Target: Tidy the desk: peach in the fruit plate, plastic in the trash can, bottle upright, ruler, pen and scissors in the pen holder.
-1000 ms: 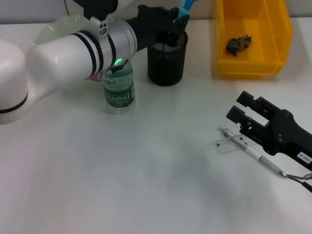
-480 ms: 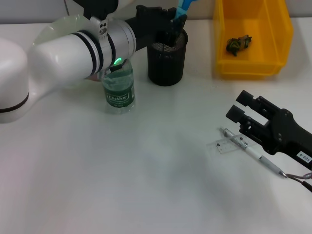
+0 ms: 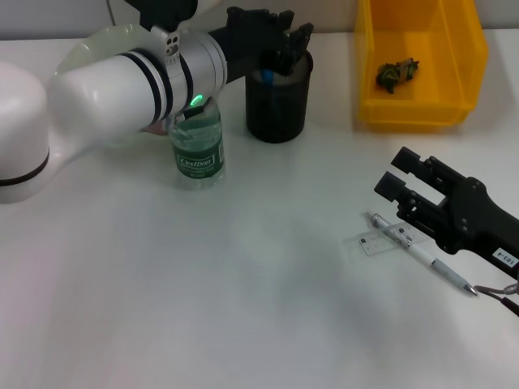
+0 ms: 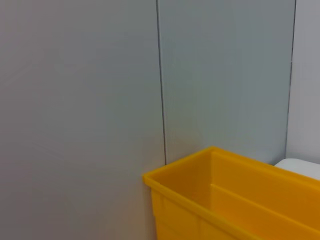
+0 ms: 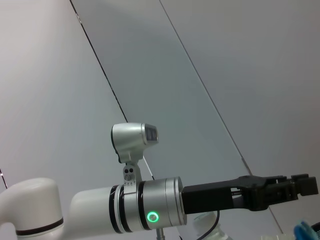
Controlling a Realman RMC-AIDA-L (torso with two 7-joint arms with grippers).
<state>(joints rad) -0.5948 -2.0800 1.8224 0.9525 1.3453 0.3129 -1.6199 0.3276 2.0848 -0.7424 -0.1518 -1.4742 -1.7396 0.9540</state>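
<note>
My left gripper (image 3: pixel 292 34) hovers open over the black mesh pen holder (image 3: pixel 278 105). A blue scissors handle (image 3: pixel 266 77) shows inside the holder's rim, and its tip (image 5: pixel 307 233) appears in the right wrist view below that gripper (image 5: pixel 295 187). The green bottle (image 3: pixel 197 150) stands upright beside the holder. A white pen (image 3: pixel 422 255) and a clear ruler (image 3: pixel 375 241) lie on the table at the right. My right gripper (image 3: pixel 399 177) is open just behind them, holding nothing. Dark crumpled plastic (image 3: pixel 396 73) lies in the yellow bin (image 3: pixel 422 113). The peach is hidden.
A pale plate rim (image 3: pixel 85 50) shows behind my left arm at the back left. The yellow bin (image 4: pixel 200 195) fills the lower part of the left wrist view, against a grey wall. White tabletop (image 3: pixel 243 284) spreads across the front.
The blue scissors that stuck up from my left gripper above the holder have dropped down into the pen holder. The right gripper barely shifted.
</note>
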